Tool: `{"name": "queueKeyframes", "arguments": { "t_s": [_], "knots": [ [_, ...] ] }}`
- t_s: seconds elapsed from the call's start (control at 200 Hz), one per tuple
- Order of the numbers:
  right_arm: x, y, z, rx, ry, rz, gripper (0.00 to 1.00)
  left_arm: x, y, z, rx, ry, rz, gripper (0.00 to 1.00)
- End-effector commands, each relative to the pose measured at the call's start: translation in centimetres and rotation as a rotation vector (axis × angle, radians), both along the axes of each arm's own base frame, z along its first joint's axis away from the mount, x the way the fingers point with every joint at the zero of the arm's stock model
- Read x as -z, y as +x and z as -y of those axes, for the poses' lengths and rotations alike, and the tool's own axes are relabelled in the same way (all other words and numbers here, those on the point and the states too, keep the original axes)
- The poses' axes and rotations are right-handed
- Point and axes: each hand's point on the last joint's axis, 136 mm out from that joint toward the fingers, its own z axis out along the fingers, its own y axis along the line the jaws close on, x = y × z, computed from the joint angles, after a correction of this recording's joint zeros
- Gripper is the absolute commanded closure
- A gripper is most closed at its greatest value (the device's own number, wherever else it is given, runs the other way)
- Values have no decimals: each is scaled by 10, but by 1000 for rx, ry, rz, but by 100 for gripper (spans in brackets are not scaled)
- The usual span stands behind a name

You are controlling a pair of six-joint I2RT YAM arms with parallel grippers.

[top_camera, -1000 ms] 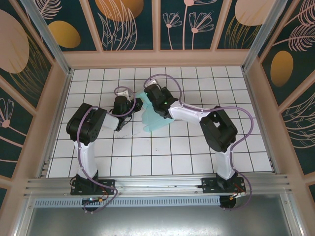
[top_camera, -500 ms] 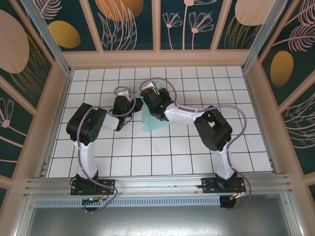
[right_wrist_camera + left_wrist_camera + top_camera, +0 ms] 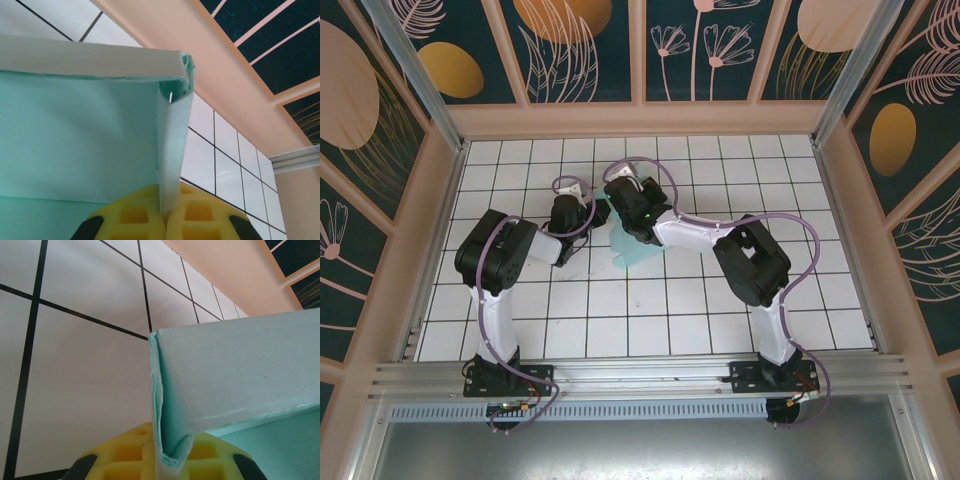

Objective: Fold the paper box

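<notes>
1. Both pairs of jaws are closed on the paper box (image 3: 632, 250). The left gripper (image 3: 172, 457) nips a folded, doubled edge between its yellow pads (image 3: 125, 452), and the right gripper (image 3: 167, 210) nips an upright side flap the same way.
2. We see the box near the middle of the counter (image 3: 650, 320), a little toward its far edge and left of centre, between the two wrists. Whether its lower edge touches the counter we cannot tell.
3. From the right wrist, a broad mint panel meets a pale top strip at a corner, and the pinched flap stands square to the panel. We judge the box partly formed, not finished.
4. We expect it to handle as thin card: very light, springy at the creases, floppy across a wide panel, and easy to dent or tear where pinched. The edge in the left jaws looks slightly ragged.
5. We would hold it on creased edges close to a corner, where doubled card is stiffest, and pull gently.
6. Beyond it runs the peach frame (image 3: 640, 120) along the counter's far edge.
</notes>
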Motion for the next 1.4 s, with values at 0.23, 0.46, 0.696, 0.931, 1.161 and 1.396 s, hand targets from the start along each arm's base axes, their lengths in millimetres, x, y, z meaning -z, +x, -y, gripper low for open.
{"name": "queueKeyframes", "arguments": {
  "t_s": [0.23,0.46,0.696,0.931,1.161,1.396],
  "knots": [
    [23,0,-14,-39,-47,-18,72,-48,2,28,112,-90,151,100],
    [22,1,-12,-27,-61,3,100,-48,2,28,111,-88,152,100],
    [13,1,-12,-24,-24,32,92,-48,2,28,110,-86,151,100],
    [6,3,-15,-32,3,41,94,-48,3,29,113,-86,150,100],
    [1,-1,-18,-45,30,41,90,-46,4,28,109,-84,147,100],
    [-31,-16,-32,-142,234,14,30,-37,8,25,83,-63,103,100]
  ]
}}
